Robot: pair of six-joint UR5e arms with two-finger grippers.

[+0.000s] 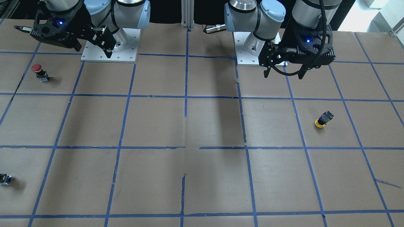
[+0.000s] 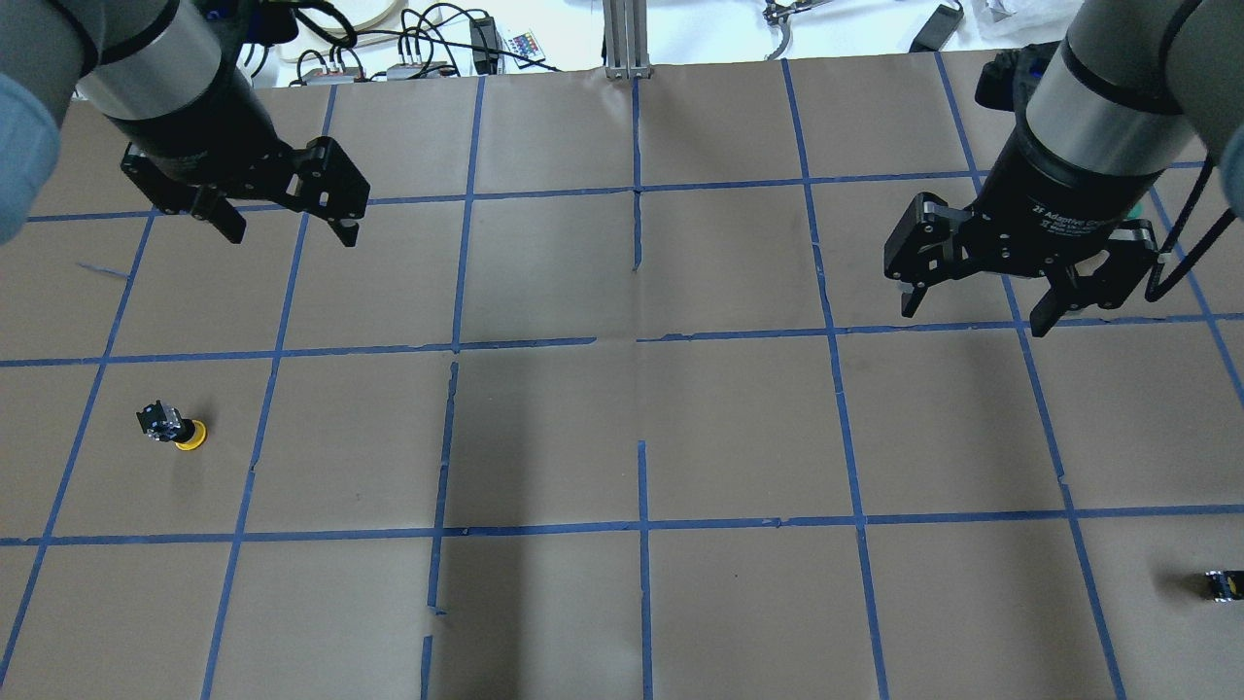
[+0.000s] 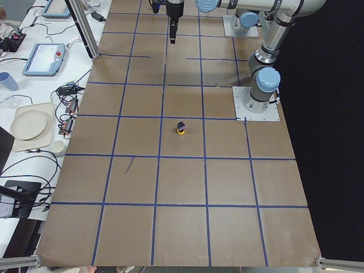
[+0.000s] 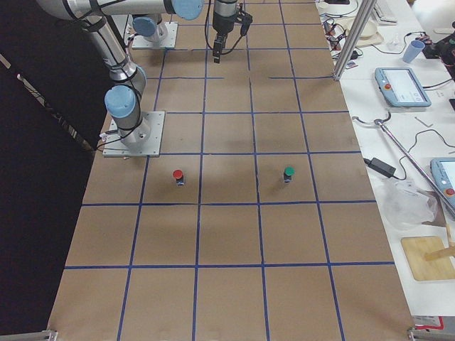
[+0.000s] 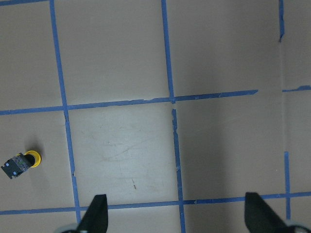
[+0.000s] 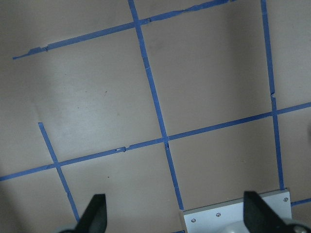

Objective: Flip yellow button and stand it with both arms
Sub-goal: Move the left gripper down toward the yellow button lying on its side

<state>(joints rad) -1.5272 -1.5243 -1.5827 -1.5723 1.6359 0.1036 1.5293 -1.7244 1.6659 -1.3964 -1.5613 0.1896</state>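
The yellow button [image 1: 322,120] stands upside down, its yellow cap on the paper and its black body up. It also shows in the overhead view [image 2: 173,428], the exterior left view [image 3: 180,127] and low at the left of the left wrist view [image 5: 22,163]. My left gripper [image 2: 292,233] [image 1: 284,76] is open and empty. It hangs above the table, farther from my base than the button. Its fingertips [image 5: 97,208] show at the bottom of its wrist view. My right gripper [image 2: 975,319] [image 1: 93,52] is open and empty over the other half of the table.
A red-capped button [image 1: 39,72] [image 4: 178,175] stands near the right arm's base plate [image 1: 110,52]. A green-capped button [image 4: 288,172] stands two squares farther out. A small dark part [image 2: 1220,585] lies at the overhead view's right edge. Blue tape lines grid the brown paper.
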